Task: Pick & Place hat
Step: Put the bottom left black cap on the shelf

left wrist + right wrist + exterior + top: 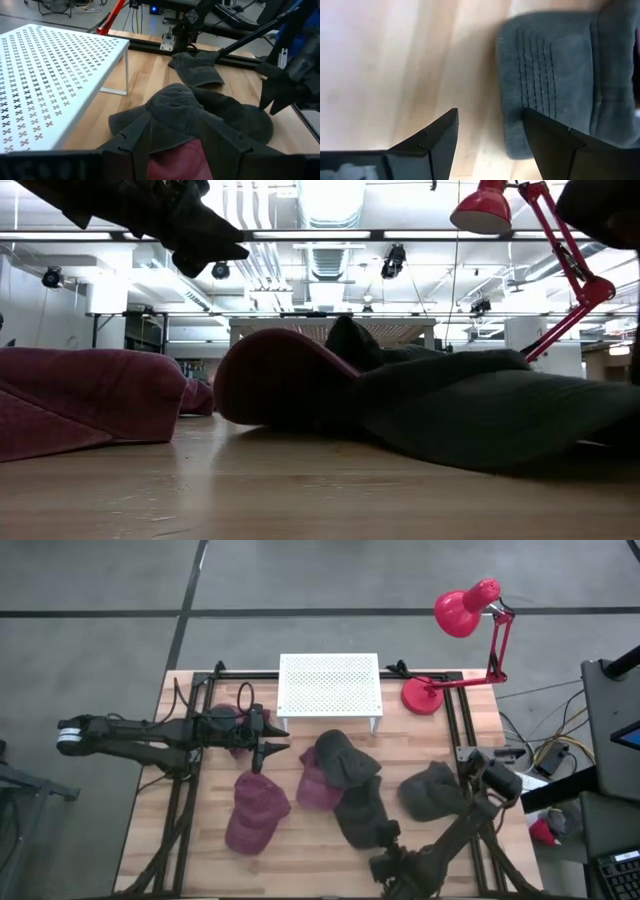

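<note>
Several caps lie on the wooden table. A maroon cap (255,812) rests near the left front, and another maroon one (318,787) lies partly under a dark grey cap (345,760). A second grey cap (362,812) lies in front of these, and a third (432,790) to the right. My left gripper (272,747) is open. It hovers left of the middle pile, above the table (200,240), looking at the grey cap (175,107). My right gripper (388,835) is open at the near end of the second grey cap, with one finger over its stitched brim (545,75).
A white perforated rack (330,685) stands on legs at the table's far middle. A red desk lamp (465,610) has its base at the far right corner (422,695). More maroon cloth (228,727) shows under my left arm. Black rails run along the table's sides.
</note>
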You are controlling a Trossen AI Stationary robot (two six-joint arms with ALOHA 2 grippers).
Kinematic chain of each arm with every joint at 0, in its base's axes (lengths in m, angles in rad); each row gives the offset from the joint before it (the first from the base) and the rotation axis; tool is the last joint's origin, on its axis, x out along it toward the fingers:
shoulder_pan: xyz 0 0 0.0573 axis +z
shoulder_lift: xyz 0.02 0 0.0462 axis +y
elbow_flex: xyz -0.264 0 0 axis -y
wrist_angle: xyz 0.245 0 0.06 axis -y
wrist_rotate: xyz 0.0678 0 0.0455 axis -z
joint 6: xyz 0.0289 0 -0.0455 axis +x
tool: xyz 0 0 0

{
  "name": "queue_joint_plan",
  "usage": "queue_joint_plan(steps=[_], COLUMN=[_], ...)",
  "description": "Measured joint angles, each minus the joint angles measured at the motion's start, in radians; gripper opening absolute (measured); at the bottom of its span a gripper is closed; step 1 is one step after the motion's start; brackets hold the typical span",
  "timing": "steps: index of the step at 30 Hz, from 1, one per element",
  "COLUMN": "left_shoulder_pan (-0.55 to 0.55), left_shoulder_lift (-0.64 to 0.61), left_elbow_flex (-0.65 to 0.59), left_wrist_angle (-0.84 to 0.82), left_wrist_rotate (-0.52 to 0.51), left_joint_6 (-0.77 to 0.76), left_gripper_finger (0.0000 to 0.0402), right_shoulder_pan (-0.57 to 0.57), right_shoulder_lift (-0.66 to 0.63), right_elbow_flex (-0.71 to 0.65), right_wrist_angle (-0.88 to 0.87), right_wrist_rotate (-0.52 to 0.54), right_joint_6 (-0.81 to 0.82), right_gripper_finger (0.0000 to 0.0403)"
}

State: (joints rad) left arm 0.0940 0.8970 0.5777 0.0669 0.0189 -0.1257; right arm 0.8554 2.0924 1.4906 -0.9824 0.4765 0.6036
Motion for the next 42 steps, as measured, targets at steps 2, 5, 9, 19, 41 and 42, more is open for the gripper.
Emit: queue_joint_plan(steps=[2,5,9,19,41,42], left_shoulder_pan=[0.000,0.000,0.000,-0.023,-0.070,-0.070], left_shoulder_lift=[0.000,0.000,0.000,0.000,0.001,0.001], left_elbow_flex=[0.000,0.000,0.000,-0.002,-0.008,-0.008], left_wrist_angle=[0.000,-0.003,-0.004,-0.012,-0.046,-0.046], left_wrist_rotate=[0.000,0.001,0.003,0.007,0.007,0.007], left_joint_6=[-0.006,-0.017,-0.034,-0.058,-0.066,-0.066], left_gripper_finger=[0.0163,0.0163,0.0163,0.0163,0.0163,0.0163], right_shoulder_pan=[0.003,0.003,0.002,0.005,0.006,0.001], right_shoulder_lift=[0.039,0.082,0.090,0.089,0.085,0.085], right_elbow_flex=[0.030,0.072,0.092,0.108,0.058,0.050], right_wrist_angle=[-0.066,-0.172,-0.197,-0.257,-0.252,-0.250], right_wrist_rotate=[0.039,0.076,0.091,0.100,0.218,0.222], right_joint_6=[0.042,0.120,0.184,0.220,0.254,0.254], right_gripper_finger=[0.0219,0.0219,0.0219,0.0219,0.0219,0.0219])
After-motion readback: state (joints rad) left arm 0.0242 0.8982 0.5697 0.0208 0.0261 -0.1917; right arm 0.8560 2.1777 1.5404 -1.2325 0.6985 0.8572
